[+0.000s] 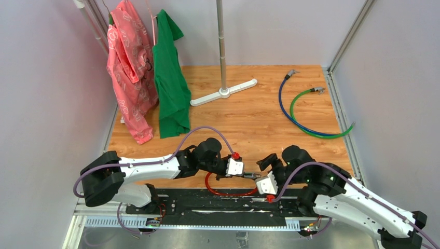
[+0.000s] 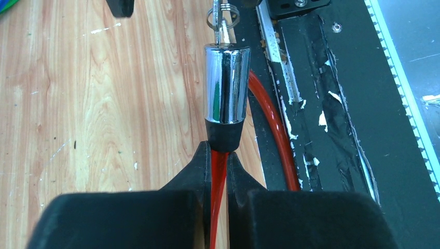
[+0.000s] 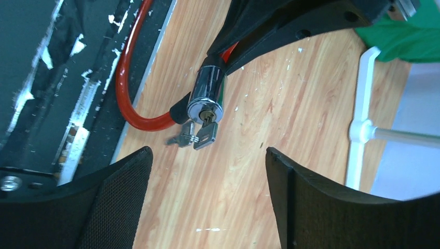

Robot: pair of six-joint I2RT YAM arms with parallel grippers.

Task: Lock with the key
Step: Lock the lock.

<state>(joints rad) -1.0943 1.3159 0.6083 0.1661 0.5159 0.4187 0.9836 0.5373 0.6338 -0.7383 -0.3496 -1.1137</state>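
My left gripper (image 2: 220, 162) is shut on the red cable (image 2: 220, 176) just behind the chrome lock cylinder (image 2: 226, 85) and holds it above the wooden floor. The small grey key (image 3: 206, 134) sticks in the cylinder's end face (image 3: 205, 110), with a ring and spare keys (image 3: 181, 139) hanging beside it. The key also shows in the left wrist view (image 2: 222, 28). My right gripper (image 3: 207, 155) is open and empty. It faces the key end a short way off, not touching. In the top view the left gripper (image 1: 245, 173) and the right gripper (image 1: 263, 172) meet near the front middle.
The red cable loops over the black base rail (image 1: 207, 205). Blue and green cables (image 1: 301, 111) lie at the back right. A white rack stand (image 1: 224, 92) stands at the back middle, with a pink garment (image 1: 129, 72) and a green one (image 1: 171, 83) hanging to its left.
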